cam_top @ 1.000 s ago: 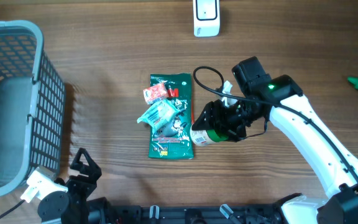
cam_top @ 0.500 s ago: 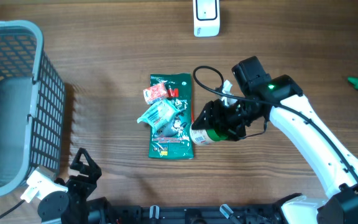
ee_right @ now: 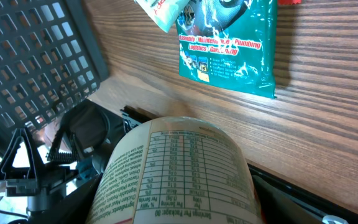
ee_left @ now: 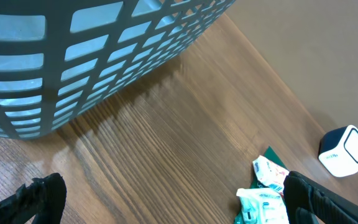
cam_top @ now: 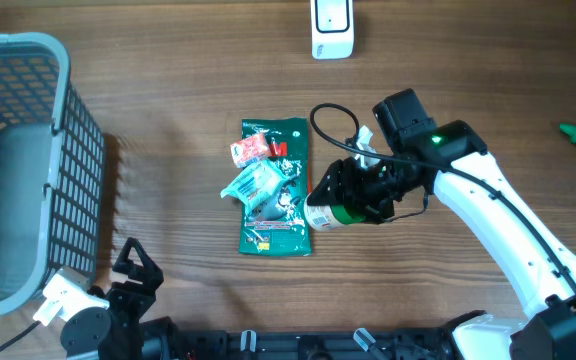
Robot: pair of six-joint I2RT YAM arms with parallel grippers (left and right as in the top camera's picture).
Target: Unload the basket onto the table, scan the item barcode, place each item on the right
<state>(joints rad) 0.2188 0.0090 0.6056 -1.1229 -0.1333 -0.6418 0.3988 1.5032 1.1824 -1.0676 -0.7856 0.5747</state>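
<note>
Right fingers (cam_top: 340, 186) clamped on green cylindrical bottle with white printed label (cam_top: 326, 215), held well short of white boxy scanner (cam_top: 331, 28) standing on wooden tabletop (cam_top: 168, 90). Long axis crosswise to line toward scanner; barcode not seen. Left fingers (cam_top: 126, 262) spread wide, empty, farther from scanner. Right arm judged to present.

The right arm (cam_top: 498, 215) reaches in from the near right, its white forearm slanting away and to the left, a green light glowing near the wrist. The wrist turns left and low, and the right gripper (cam_top: 353, 197) has its jaws part-way apart, clamped on the sides of a bottle (cam_top: 324, 216) lying roughly level. The left arm (cam_top: 78, 325) sits folded low at the near left edge. The left gripper (ee_left: 173, 186) points outward, fingers (ee_left: 36, 196) spread wide and empty.
</note>
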